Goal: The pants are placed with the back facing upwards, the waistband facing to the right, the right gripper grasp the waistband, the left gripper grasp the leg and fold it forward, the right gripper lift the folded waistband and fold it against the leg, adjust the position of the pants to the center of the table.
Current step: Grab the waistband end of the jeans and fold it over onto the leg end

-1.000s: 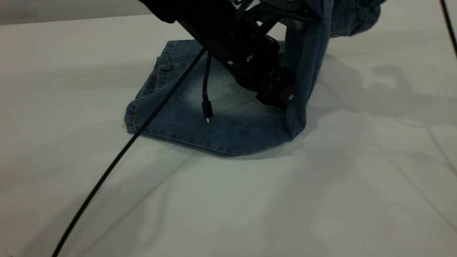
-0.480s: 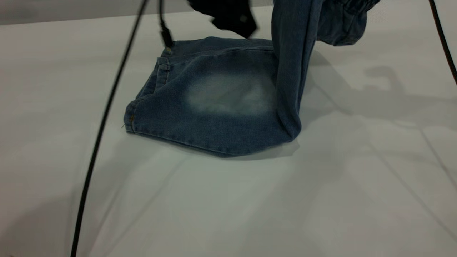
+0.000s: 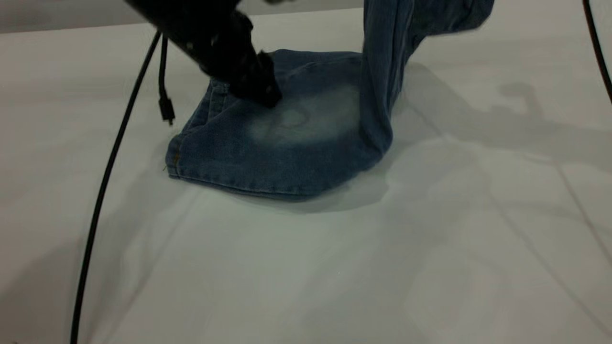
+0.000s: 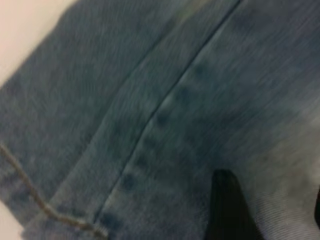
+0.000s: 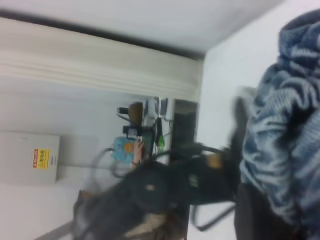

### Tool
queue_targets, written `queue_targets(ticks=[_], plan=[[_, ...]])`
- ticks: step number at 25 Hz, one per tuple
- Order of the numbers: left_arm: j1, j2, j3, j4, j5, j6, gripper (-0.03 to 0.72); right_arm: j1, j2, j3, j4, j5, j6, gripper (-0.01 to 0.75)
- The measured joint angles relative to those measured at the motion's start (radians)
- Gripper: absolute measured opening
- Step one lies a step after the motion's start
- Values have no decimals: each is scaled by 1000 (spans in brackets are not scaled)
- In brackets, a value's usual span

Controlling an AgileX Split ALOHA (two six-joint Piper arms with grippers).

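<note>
On the denim: left end effector (image 3: 260,91) presses down on the folded pants (image 3: 282,143), near their back left part in the exterior view; whether its fingers are apart or together cannot be told. One dark finger (image 4: 227,210) shows against the cloth in the left wrist view.
Above, at right: right end effector is out of the exterior view; its wrist view shows a dark finger (image 5: 260,215) beside bunched denim (image 5: 282,135), and a grip cannot be confirmed.
Pants, place: on the table (image 3: 334,267), towards its rear middle; one part lies flat, the other rises straight up (image 3: 382,71) from the flat part's right edge and leaves the top of the view.
Pants, look: blue denim, with a pale faded patch (image 3: 306,119) in the middle of the flat part, a stitched hem (image 3: 174,157) at the left corner, and a seam (image 4: 165,110) running along the cloth.
Around: a black cable (image 3: 103,191) hangs across the table at left, and a short lead with a plug (image 3: 166,111) dangles beside the pants' left edge, not touching them.
Background, right wrist view: a pale wall with a grey box bearing a yellow-and-red label (image 5: 42,158); its writing cannot be read.
</note>
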Motion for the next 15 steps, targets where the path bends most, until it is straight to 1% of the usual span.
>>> queue_targets(ticks=[4, 11, 15], plan=[[-22, 42, 0, -88, -3, 20, 381, 0, -44, 0, -5, 3, -12, 108], [-110, 48, 0, -211, -12, 157, 381, 0, -66, 0, -5, 2, -14, 108], [-102, 27, 0, -209, -17, 178, 381, 0, -66, 0, -4, 3, -15, 108]])
